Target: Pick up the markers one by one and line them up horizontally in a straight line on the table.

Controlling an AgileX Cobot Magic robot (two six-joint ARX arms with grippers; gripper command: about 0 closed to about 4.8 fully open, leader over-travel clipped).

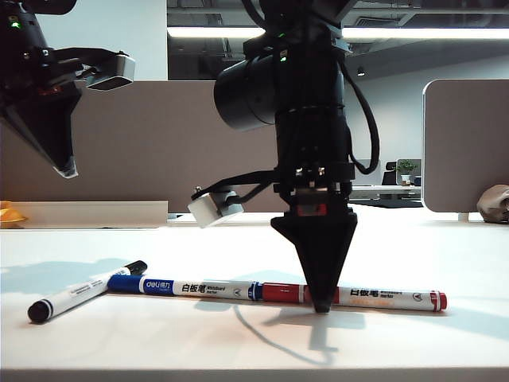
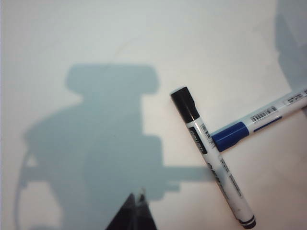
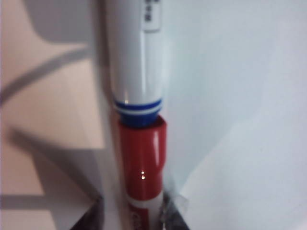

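Observation:
Three markers lie on the white table (image 1: pixel 238 346). The black marker (image 1: pixel 83 290) lies slanted at the left, its barrel touching the blue marker (image 1: pixel 191 287). The red marker (image 1: pixel 382 298) lies end to end with the blue one in a level row. My right gripper (image 1: pixel 321 306) points straight down over the red marker near its cap. In the right wrist view its jaws straddle the red marker (image 3: pixel 142 163), with a gap on one side, so the right gripper (image 3: pixel 134 211) is open. My left gripper (image 1: pixel 68 169) hangs shut and empty high at the left, above the black marker (image 2: pixel 211 153).
Grey-brown divider panels (image 1: pixel 159 143) run along the table's back edge. A yellow object (image 1: pixel 9 215) sits at the far left edge and a lumpy grey thing (image 1: pixel 495 203) at the far right. Bare table lies in front of the markers.

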